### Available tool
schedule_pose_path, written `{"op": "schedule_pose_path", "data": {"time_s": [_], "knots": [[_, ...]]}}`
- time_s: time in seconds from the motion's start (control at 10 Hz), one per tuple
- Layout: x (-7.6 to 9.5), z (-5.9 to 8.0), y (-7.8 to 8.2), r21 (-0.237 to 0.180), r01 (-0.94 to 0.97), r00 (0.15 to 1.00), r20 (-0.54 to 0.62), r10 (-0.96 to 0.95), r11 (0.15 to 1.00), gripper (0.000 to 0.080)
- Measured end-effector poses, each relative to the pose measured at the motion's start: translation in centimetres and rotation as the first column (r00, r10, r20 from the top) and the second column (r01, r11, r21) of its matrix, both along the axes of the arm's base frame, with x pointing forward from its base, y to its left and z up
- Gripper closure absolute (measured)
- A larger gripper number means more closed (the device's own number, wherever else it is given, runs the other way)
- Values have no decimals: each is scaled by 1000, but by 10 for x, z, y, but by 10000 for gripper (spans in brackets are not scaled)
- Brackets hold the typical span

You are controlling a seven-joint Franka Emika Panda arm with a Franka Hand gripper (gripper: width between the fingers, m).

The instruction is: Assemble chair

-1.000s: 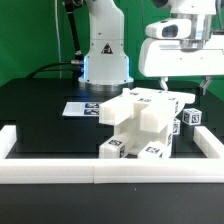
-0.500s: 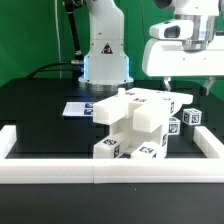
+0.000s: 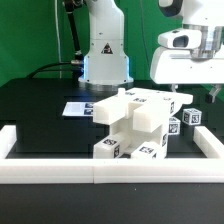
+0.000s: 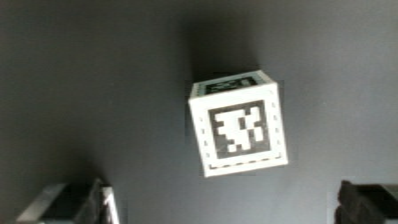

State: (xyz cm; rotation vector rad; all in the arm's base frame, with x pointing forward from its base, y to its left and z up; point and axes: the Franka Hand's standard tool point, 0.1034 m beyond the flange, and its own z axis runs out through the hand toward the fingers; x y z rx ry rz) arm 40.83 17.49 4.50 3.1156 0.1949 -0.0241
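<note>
The partly joined chair, a stack of white blocky pieces with black-and-white tags, stands mid-table in the exterior view. A small loose white tagged block lies just to its right in the exterior view. My gripper hangs a little above that block, open and empty. In the wrist view the same block lies on the black table, tag up, beyond my gripper. The dark fingertips show wide apart at the picture's corners with nothing between them.
A long white border rail runs along the table's front and up both sides. The marker board lies flat behind the chair at the exterior view's left. The robot's base stands at the back.
The gripper has moved toward the exterior view's right and slightly lower, over the loose block. It stays open. The chair pieces have moved slightly to the view's left.
</note>
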Motion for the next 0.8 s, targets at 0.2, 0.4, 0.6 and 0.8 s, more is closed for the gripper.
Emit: {"op": "schedule_pose_path", "data": {"time_s": [0.2, 0.4, 0.6, 0.8], "knots": [[-2, -8, 2, -9, -1, 1000, -7, 0, 1000, 150], [-9, -15, 6, -18, 12, 1000, -19, -12, 1000, 150], [-13, -21, 6, -26, 7, 1000, -28, -8, 1000, 150], [-16, -25, 5, -32, 4, 999, -36, -5, 999, 150]]}}
